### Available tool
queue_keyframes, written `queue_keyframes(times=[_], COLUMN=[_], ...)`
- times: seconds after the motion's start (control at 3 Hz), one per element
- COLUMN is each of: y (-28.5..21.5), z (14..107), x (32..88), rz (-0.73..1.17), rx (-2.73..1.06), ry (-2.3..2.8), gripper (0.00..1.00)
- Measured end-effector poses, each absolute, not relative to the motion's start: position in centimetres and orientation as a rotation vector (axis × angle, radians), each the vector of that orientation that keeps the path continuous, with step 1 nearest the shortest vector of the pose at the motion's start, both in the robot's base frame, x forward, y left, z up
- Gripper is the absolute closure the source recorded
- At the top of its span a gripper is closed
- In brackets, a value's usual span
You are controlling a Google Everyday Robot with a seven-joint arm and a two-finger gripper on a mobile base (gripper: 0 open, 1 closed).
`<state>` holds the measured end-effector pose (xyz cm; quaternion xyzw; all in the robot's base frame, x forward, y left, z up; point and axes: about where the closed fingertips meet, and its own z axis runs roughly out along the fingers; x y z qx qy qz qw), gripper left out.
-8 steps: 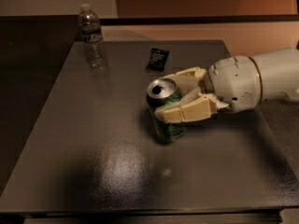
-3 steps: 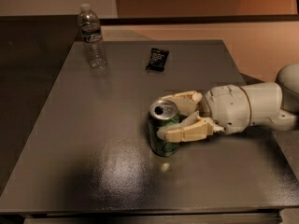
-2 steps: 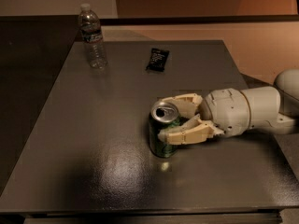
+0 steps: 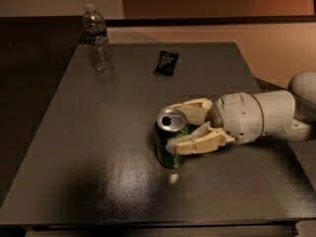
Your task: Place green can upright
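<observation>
The green can point(image 4: 165, 151) stands upright on the dark table point(image 4: 98, 147), right of the middle, with its silver pull-tab top facing up. My gripper point(image 4: 172, 127) reaches in from the right and lies level with the can. One cream finger point(image 4: 190, 110) runs behind the can and the other point(image 4: 197, 143) across its front side. The fingers are open around the can's upper half. The can's base rests on the table surface.
A clear plastic water bottle point(image 4: 97, 39) stands at the table's far left. A small black packet point(image 4: 166, 62) lies at the far middle. My white arm point(image 4: 261, 115) stretches over the table's right edge. A wall runs behind the table.
My gripper has carried the can down and toward the front of the table. The can now rests on the surface. The bottle and the packet have not moved.
</observation>
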<state>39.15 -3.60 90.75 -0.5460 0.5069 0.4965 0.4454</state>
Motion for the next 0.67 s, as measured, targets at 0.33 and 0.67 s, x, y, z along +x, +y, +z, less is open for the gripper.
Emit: queue_keyframes(times=[0.33,0.67], y=[-3.42,-3.42], z=[90.84,90.84], x=[39.09,39.08], rz=[1.23,1.23], rx=[-1.357,-1.357], ry=[1.254,1.254], gripper=[0.0,0.0])
